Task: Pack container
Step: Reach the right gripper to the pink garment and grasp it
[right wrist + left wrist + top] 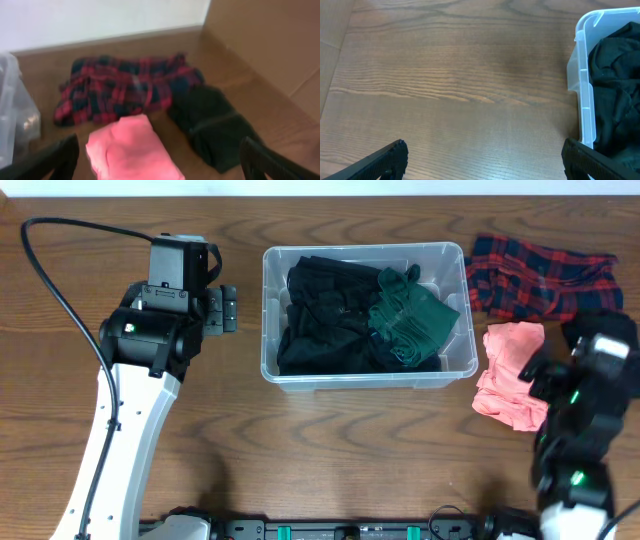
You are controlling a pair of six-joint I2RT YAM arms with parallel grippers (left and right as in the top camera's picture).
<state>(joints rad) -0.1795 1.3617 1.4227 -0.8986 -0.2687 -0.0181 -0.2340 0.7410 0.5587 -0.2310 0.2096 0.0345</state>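
Observation:
The clear plastic container (362,381) stands mid-table with a black garment (325,310) and a dark green garment (410,315) inside. My left gripper (222,308) is just left of it, open over bare wood. In the left wrist view the left gripper (482,160) holds nothing, and the container's rim (585,90) and the black garment (615,90) show at the right. My right gripper (160,160) hovers open above a folded pink cloth (132,150), not touching it. Beyond it lie a red plaid cloth (130,87) and a rolled dark garment (212,125).
Right of the container lie the red plaid cloth (540,275) and the pink cloth (505,375), partly under my right arm (585,395). A black cable (60,280) loops at the far left. The container's corner (12,110) shows at the left of the right wrist view.

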